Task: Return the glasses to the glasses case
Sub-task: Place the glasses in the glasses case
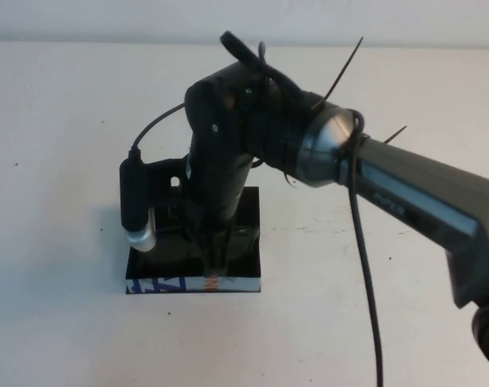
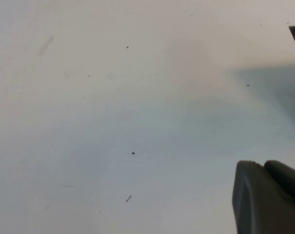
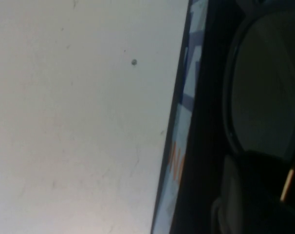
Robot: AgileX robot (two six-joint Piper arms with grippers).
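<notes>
Seemingly the job is nearly finished: the right gripper (image 1: 215, 270) reaches down into the glasses case (image 1: 244, 284) near the middle of the table (image 1: 59, 121), its jaws almost closed. One pair of glasses (image 3: 257, 87) lies inside one case, but whether the jaws grip the frame I cannot tell. Release and withdrawal remain. The left gripper (image 2: 269, 197) hovers over bare tabletop, its state unclear.

Black right arm (image 1: 228, 153), silver joint collar (image 1: 325, 149), trailing black cable (image 1: 365, 274)
</notes>
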